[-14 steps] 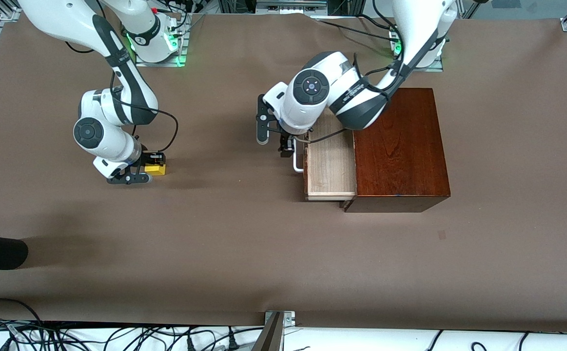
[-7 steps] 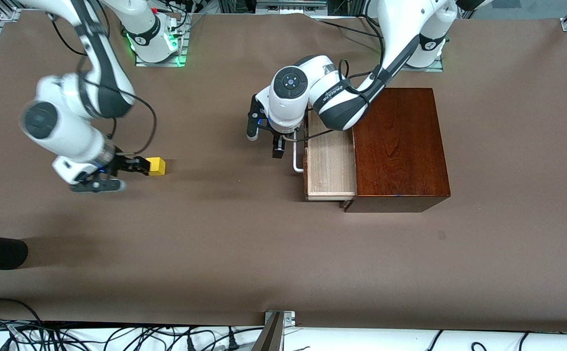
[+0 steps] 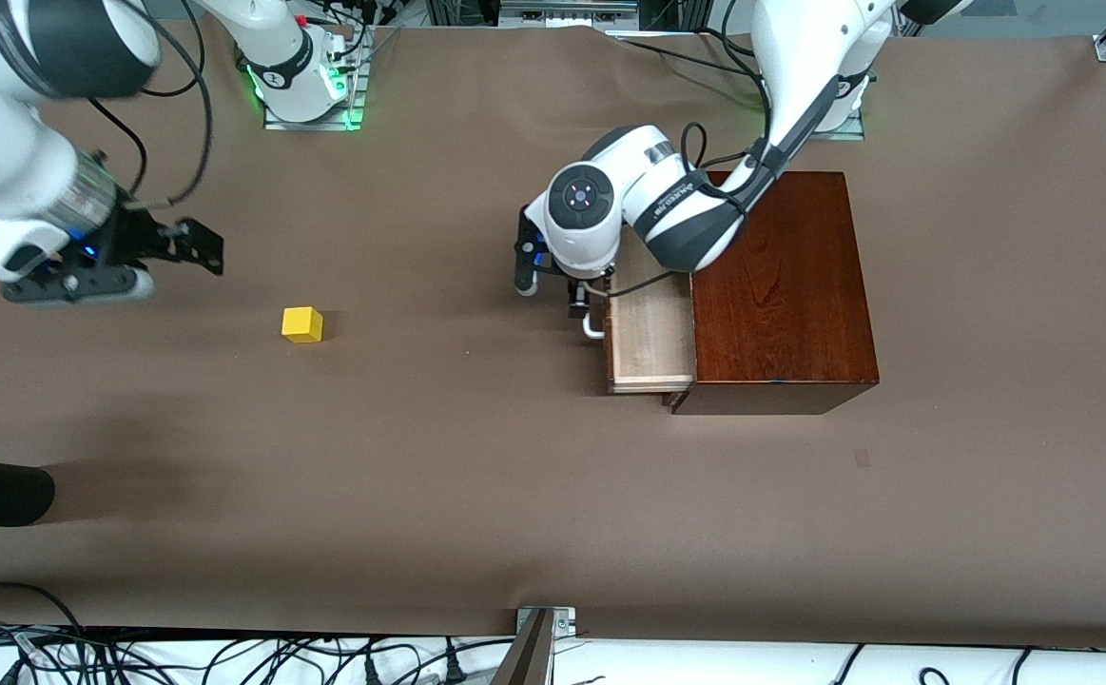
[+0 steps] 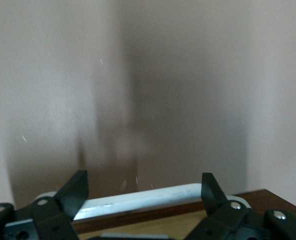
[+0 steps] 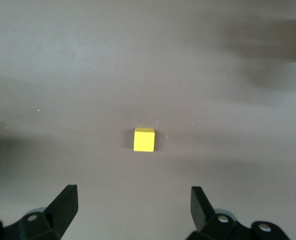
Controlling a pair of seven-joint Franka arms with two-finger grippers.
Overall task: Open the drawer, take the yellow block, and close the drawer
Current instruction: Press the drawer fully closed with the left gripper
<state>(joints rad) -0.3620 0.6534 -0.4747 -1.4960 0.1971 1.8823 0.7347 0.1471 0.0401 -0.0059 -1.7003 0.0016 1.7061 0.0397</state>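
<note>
table (image 3: 476,495): brown cloth-covered top.
box (image 3: 781,285): glossy dark brown wood, toward left arm's end of table.
drawer (image 3: 650,333): pale-wood tray, partly pulled out of box, white U-shaped bar handle (image 3: 594,328) on its front.
left gripper (image 3: 579,297): at the handle, fingers (image 4: 75,190) spread apart, white bar between them.
right gripper (image 3: 193,249): up over bare table, fingers wide apart, holding nothing.
yellow block (image 3: 302,324): small bright cube, on table toward right arm's end, well apart from drawer.

Counter (image 3: 476,495): matt brown, cloth-like cover, faint creases. Box (image 3: 781,285): glossy dark reddish wood, visible grain. Drawer (image 3: 648,338): pale unfinished wood tray; handle (image 4: 148,196) smooth white, slight sheen. Yellow block (image 3: 302,324): smooth, matt. My pincers: black matt plastic.
</note>
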